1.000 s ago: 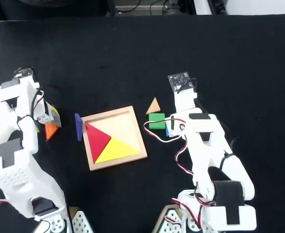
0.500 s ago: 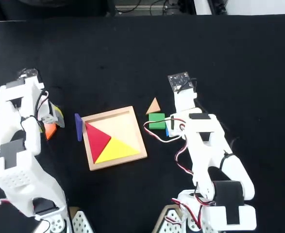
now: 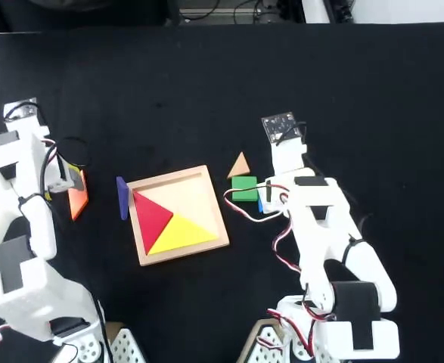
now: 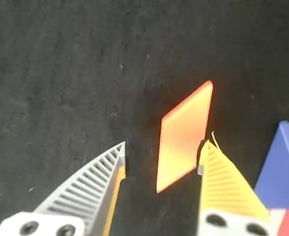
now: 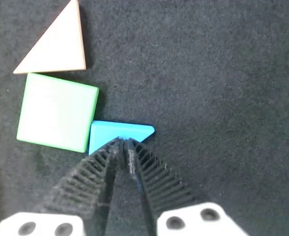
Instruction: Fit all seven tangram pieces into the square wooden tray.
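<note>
Left pincer (image 4: 164,147) apart, straddling orange parallelogram (image 4: 183,135) on the bench, far left in high view. Right pincer (image 5: 123,143) together above blue triangle (image 5: 137,131). Tray (image 3: 169,176), centre, holds red triangle (image 3: 152,215), yellow triangle (image 3: 182,231).

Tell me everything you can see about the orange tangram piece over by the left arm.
The orange piece is a flat, plain parallelogram, possibly painted wood. It lies flat on the black table, outside the wooden tray, with the dark blue piece between them. The left gripper is open around it, one fingertip at its long edge; whether they touch cannot be told.
</note>
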{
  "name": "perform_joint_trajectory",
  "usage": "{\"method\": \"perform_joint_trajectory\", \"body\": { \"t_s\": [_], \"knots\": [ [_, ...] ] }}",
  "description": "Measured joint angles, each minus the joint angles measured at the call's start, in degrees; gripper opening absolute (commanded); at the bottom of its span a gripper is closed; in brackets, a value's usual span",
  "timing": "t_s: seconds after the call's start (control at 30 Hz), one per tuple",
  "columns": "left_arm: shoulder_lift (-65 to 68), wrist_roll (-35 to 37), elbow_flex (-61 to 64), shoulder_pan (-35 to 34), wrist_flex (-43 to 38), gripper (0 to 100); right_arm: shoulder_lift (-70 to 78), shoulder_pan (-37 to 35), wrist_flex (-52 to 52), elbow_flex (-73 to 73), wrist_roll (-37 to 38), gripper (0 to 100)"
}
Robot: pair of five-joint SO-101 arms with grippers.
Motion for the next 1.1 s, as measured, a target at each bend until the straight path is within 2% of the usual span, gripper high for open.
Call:
{"method": "perform_joint_trajectory", "body": {
  "t_s": [0.93, 1.1],
  "knots": [
    [8.62, 2.02, -2.11, 1.76, -1.58, 24, 0.00, 0.00, 0.00, 0.00, 0.00, 1.2],
    [7.38, 3.52, -7.03, 1.76, 6.77, 24, 0.00, 0.00, 0.00, 0.00, 0.00, 1.2]
  ]
}}
